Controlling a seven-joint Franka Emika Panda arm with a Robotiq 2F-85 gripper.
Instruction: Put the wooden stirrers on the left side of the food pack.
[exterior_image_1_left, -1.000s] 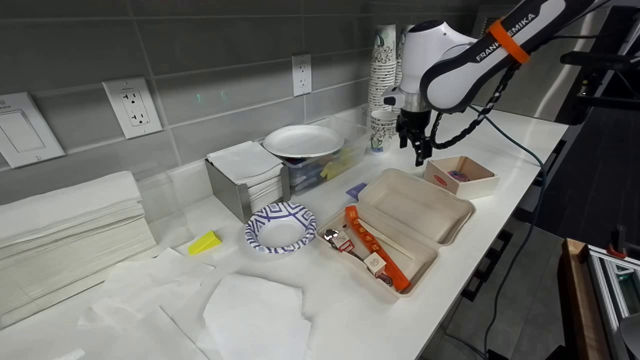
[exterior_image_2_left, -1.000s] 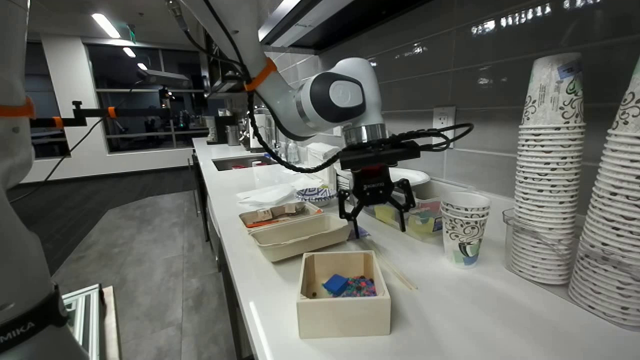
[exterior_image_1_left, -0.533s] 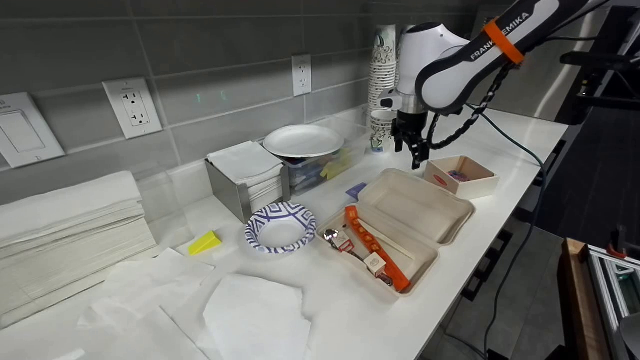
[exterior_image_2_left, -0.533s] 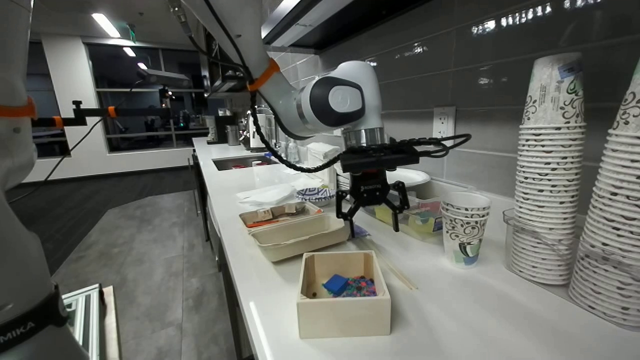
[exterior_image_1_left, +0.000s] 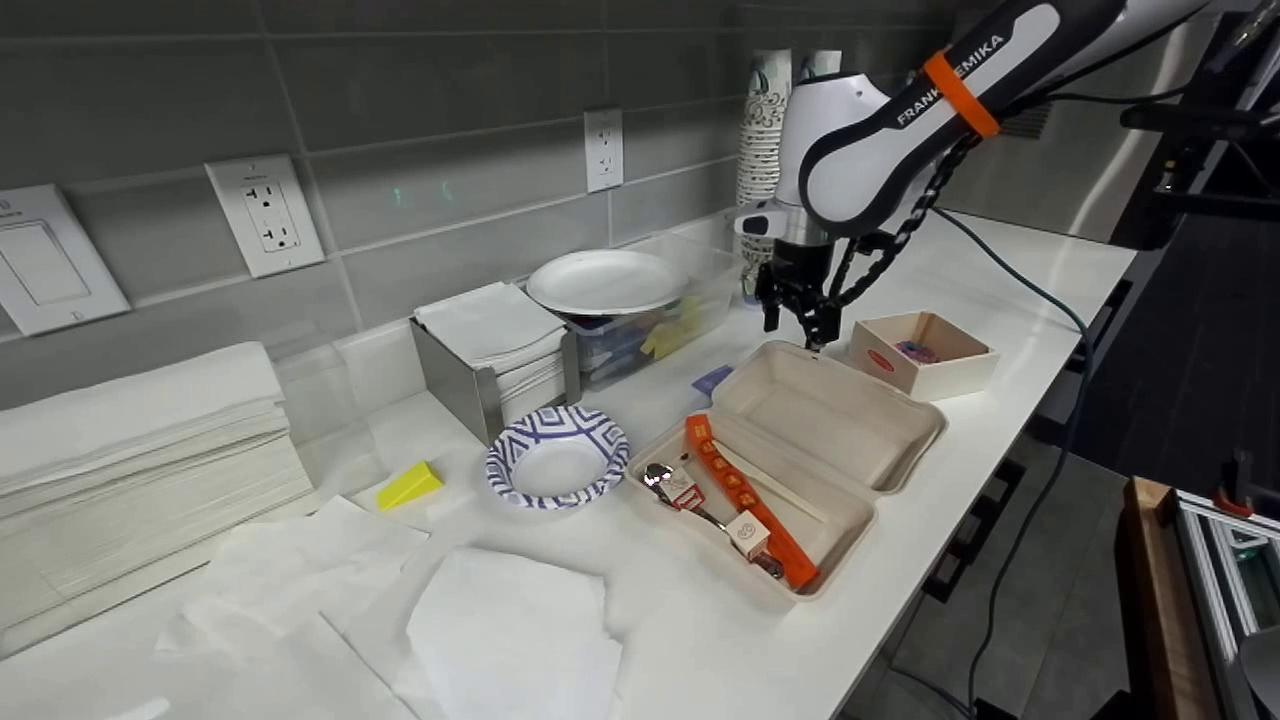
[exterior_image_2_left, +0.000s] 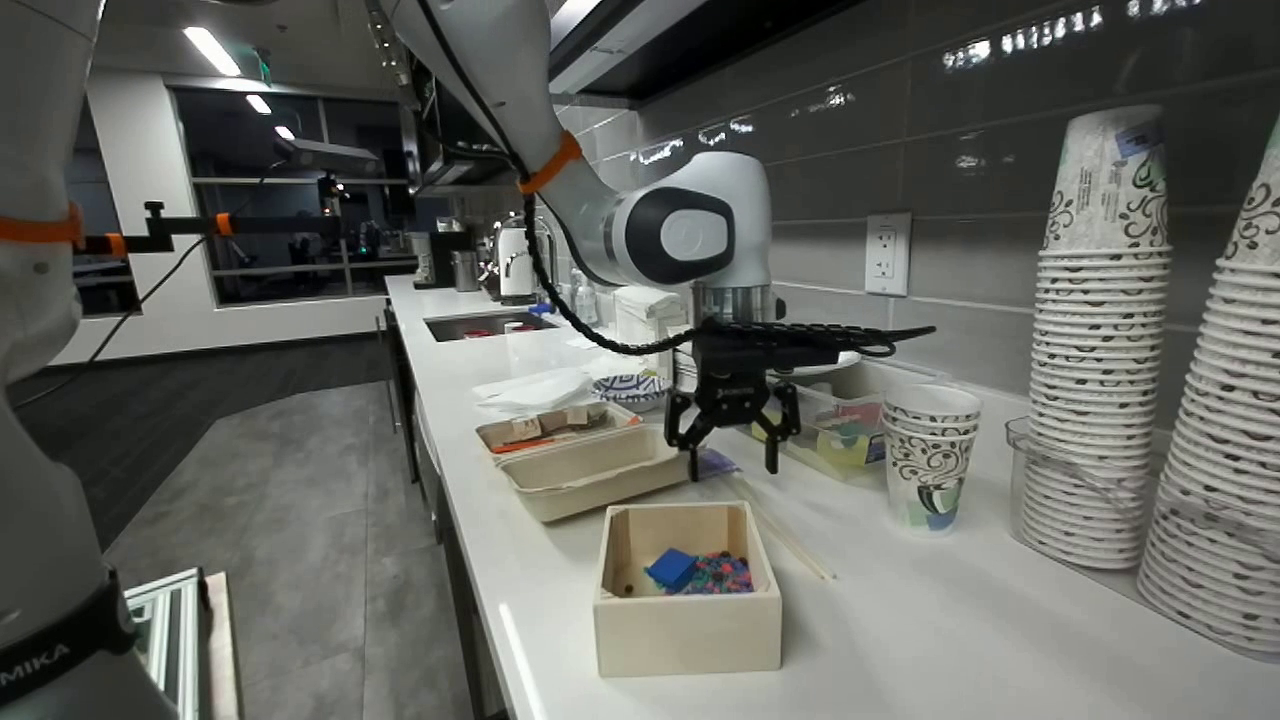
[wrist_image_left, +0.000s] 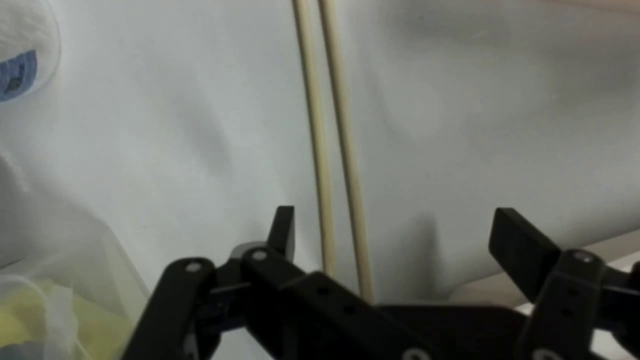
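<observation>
Two thin wooden stirrers (exterior_image_2_left: 790, 537) lie side by side on the white counter between the wooden box and the paper cups. They also show in the wrist view (wrist_image_left: 349, 152), with their near ends hidden behind the gripper. In the exterior view with the tiled wall outlets I cannot make them out. The food pack (exterior_image_1_left: 830, 410) is a tan clamshell, lid open, holding an orange strip, a spoon, small packets and a pale stick. My gripper (exterior_image_2_left: 733, 472) points down, open and empty, above the stirrers. In the wrist view both stirrers lie between its fingers (wrist_image_left: 400, 231), nearer the left one.
A wooden box (exterior_image_2_left: 687, 638) stands beside the lid. Paper cups (exterior_image_2_left: 930, 465) and tall cup stacks (exterior_image_2_left: 1100, 400) stand along the wall. A clear bin (exterior_image_2_left: 835, 452) with yellow items is close to the gripper. A purple packet (exterior_image_1_left: 712, 380) and a patterned bowl (exterior_image_1_left: 512, 478) lie beside the pack.
My gripper has moved lower, toward the counter and the lid's edge. The food pack and bowl have shifted very slightly away from the gripper. The stirrers have not moved.
</observation>
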